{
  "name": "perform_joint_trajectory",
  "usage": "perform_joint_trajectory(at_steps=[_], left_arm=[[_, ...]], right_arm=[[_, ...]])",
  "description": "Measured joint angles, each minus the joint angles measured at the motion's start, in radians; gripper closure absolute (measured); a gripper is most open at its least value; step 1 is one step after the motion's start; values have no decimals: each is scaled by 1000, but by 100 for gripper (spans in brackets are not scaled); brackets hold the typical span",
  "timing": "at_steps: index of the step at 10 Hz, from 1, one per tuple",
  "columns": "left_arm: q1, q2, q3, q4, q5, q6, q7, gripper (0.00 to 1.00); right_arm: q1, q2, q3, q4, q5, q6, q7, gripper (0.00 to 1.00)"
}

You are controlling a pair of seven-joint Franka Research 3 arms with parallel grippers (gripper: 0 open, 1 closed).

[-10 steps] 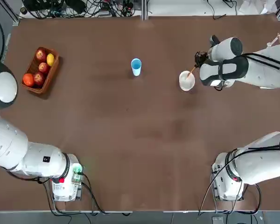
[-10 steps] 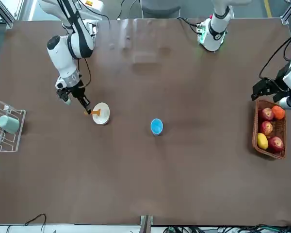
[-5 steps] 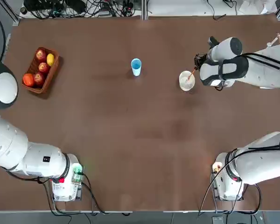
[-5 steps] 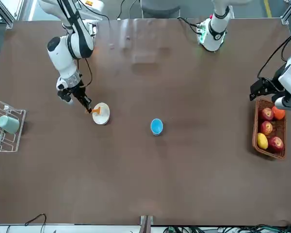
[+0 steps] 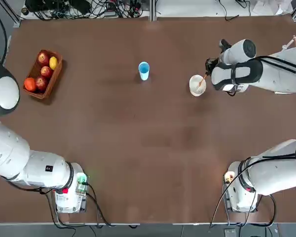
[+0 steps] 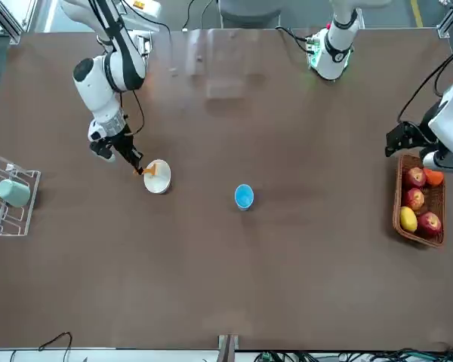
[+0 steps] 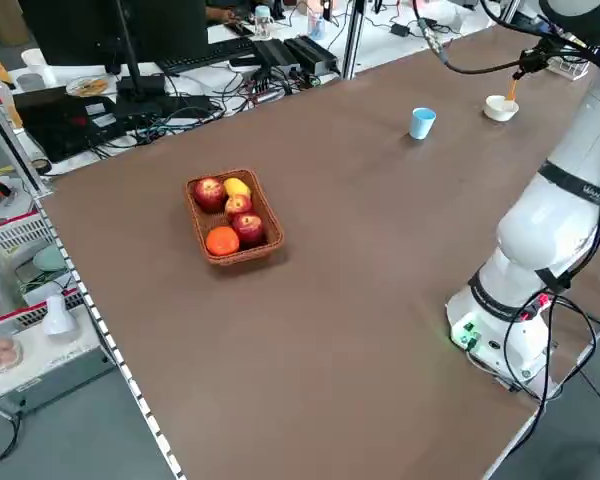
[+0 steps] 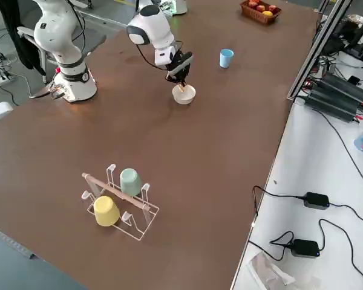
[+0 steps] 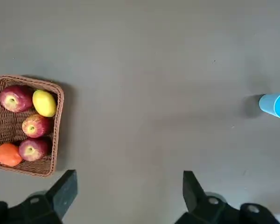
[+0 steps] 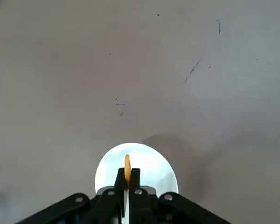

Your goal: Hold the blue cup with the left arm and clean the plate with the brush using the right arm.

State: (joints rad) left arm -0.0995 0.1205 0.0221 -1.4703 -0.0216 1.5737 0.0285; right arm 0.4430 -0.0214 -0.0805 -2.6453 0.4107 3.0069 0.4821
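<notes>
We're seeing right gripper [image 10: 127,184] clamping orange brush [image 10: 127,167], tip hiding in white plate [image 10: 151,168]; left gripper [image 9: 128,196] gaping, blue cup [image 9: 276,105] getting cut off.

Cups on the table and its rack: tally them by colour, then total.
Blue cup: 1
Teal cup: 1
Yellow cup: 1
Total: 3

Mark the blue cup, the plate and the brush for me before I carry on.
blue cup [image 5: 144,69]: top view, on its open rim.
plate [image 5: 194,89]: top view, on the bare white inside near its rim.
brush [image 6: 149,173]: front view, on the orange end over the plate.
</notes>
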Motion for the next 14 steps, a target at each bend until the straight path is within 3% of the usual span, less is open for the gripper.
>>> perform_joint_trajectory(at_steps=[4, 9, 14], left_arm=[[0, 6, 0, 0, 0, 0, -1, 0], [0, 6, 0, 0, 0, 0, -1, 0], [0, 6, 0, 0, 0, 3, -1, 0]], right_arm=[[-8, 0, -2, 0, 7, -1, -1, 95], [-13, 4, -1, 0, 101, -2, -7, 95], [29, 29, 3, 0, 157, 42, -8, 95]])
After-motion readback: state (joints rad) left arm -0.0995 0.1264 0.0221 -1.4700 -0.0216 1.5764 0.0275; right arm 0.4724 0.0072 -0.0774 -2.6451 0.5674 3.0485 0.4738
